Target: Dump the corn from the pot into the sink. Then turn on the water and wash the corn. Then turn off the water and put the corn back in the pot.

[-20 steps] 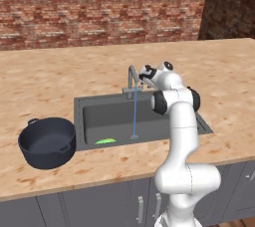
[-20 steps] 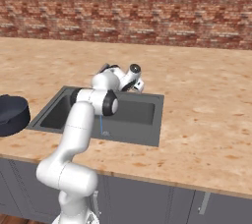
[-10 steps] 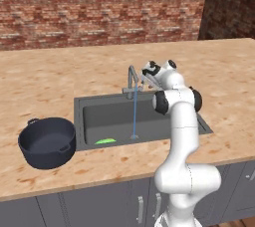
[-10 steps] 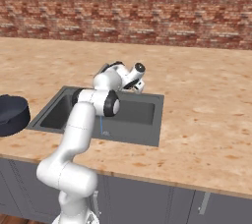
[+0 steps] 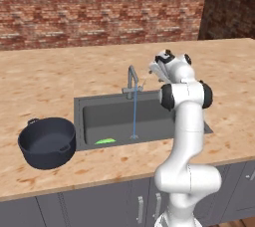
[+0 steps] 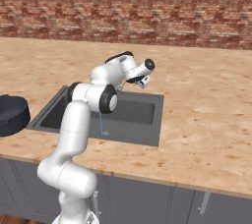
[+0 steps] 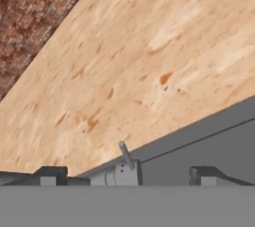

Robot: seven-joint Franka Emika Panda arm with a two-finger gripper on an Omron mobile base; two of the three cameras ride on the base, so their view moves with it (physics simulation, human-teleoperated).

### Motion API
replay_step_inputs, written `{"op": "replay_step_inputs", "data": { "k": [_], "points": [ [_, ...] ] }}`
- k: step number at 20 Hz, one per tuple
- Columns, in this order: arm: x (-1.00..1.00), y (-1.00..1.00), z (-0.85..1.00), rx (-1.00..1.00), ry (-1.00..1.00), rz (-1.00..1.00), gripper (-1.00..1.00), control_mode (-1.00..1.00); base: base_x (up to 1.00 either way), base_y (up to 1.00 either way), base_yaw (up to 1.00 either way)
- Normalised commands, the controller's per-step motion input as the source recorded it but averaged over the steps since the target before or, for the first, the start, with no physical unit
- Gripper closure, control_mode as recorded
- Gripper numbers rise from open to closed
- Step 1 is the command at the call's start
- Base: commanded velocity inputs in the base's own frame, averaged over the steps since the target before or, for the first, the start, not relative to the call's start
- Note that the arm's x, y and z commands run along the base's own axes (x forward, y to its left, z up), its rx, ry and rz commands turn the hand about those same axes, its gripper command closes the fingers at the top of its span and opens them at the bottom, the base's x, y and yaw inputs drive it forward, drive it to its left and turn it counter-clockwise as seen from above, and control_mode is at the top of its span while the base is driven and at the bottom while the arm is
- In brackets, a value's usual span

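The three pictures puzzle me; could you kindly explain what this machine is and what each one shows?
It is a white robot arm on a drivable base in a simulated kitchen. Two pictures come from cameras behind it, left and right; the third looks along its hand. Its gripper is open and holds nothing, near the faucet, from which water runs into the sink. The corn lies in the basin. The pot stands on the counter beside it.

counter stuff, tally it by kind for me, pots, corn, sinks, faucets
pot: 1
corn: 1
sink: 1
faucet: 1
total: 4
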Motion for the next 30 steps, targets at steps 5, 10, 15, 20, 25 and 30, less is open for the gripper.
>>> {"op": "replay_step_inputs", "data": {
  "k": [5,10,15,20,25,30],
  "points": [
    [-0.34,-0.33,-0.05,0.0,0.0,0.0,-1.0,-1.0,0.0,0.0,0.0],
    [-0.02,-0.09,-0.05,-0.02,0.0,0.0,-1.0,-1.0,0.0,0.0,0.0],
    [0.0,0.0,-0.13,-0.08,0.0,0.02,-1.0,-1.0,0.0,0.0,0.0],
    [0.0,0.0,-0.25,-0.13,0.0,0.13,-1.0,-1.0,0.0,0.0,0.0],
    [0.01,0.01,-0.31,-0.12,-0.01,0.2,-1.0,-1.0,0.0,0.0,0.0],
    [0.26,0.02,-0.13,-0.06,-0.07,0.14,-1.0,-1.0,0.0,0.0,0.0]
  ]
}}
